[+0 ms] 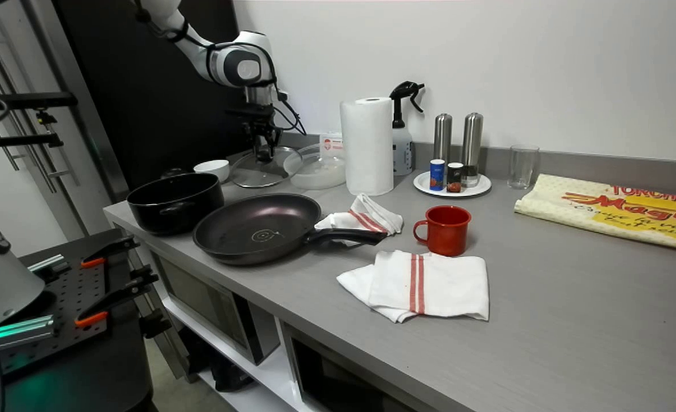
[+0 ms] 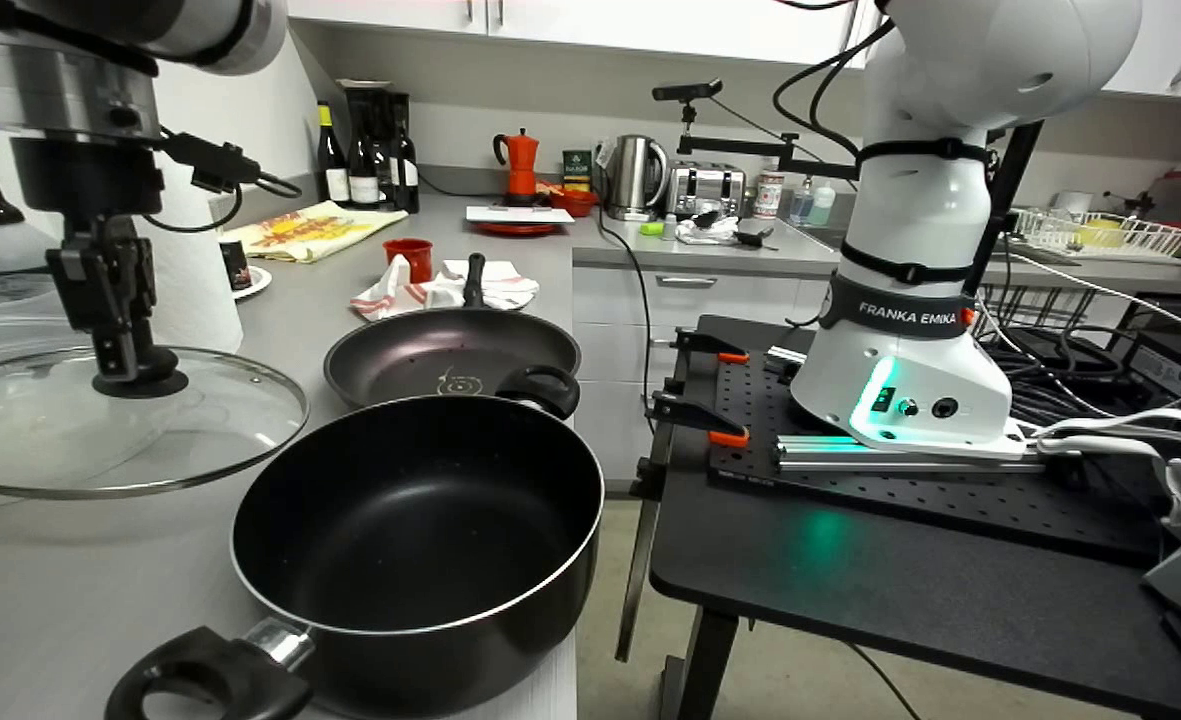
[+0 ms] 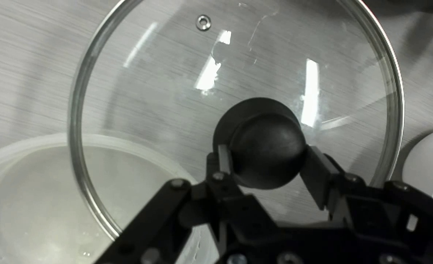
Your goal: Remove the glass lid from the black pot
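Note:
The glass lid (image 1: 247, 174) is off the pot, beside it near the wall; it also shows in an exterior view (image 2: 235, 425) and the wrist view (image 3: 157, 106). My gripper (image 3: 265, 157) has a finger on each side of the lid's black knob (image 3: 269, 146), both touching it. In both exterior views the gripper (image 1: 265, 151) (image 2: 130, 370) stands upright over the lid's centre. The lid seems slightly above the counter; the gap is hard to judge. The black pot (image 1: 160, 220) is uncovered at the counter's edge, and its dark inside (image 2: 430, 500) shows.
A clear plastic bowl (image 1: 321, 176) is beside the lid, partly under its rim in the wrist view (image 3: 36, 205). A white bowl (image 1: 213, 168) stands between lid and pot. A frying pan (image 1: 257, 229) is in front, a paper towel roll (image 1: 367, 149) nearby. The wall is behind.

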Controlling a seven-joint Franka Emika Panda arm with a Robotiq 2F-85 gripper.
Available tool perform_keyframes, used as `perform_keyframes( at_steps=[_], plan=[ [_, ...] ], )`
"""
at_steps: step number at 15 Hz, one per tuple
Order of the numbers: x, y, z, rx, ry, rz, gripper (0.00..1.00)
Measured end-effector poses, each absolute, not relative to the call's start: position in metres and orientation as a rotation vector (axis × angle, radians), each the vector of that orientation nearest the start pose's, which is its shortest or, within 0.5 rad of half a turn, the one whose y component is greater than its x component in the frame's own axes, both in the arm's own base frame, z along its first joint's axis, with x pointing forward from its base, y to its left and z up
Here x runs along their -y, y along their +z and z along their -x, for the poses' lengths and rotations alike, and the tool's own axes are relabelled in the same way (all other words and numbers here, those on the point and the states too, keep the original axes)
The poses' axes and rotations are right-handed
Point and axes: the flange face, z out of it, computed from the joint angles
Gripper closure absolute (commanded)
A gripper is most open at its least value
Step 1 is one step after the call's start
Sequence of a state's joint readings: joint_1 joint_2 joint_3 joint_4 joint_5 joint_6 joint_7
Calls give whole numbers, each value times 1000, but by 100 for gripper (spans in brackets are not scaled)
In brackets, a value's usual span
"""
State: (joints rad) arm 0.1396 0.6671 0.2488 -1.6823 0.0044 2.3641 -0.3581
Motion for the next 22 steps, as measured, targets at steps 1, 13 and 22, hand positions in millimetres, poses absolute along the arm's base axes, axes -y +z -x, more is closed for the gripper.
perform_keyframes(
  at_steps=[1,13,22],
  plan=[
    [-239,223,-637,1004,-52,2810,75],
    [-211,197,-624,929,-72,2823,75],
    [-207,184,-616,929,-137,2833,75]
  ],
)
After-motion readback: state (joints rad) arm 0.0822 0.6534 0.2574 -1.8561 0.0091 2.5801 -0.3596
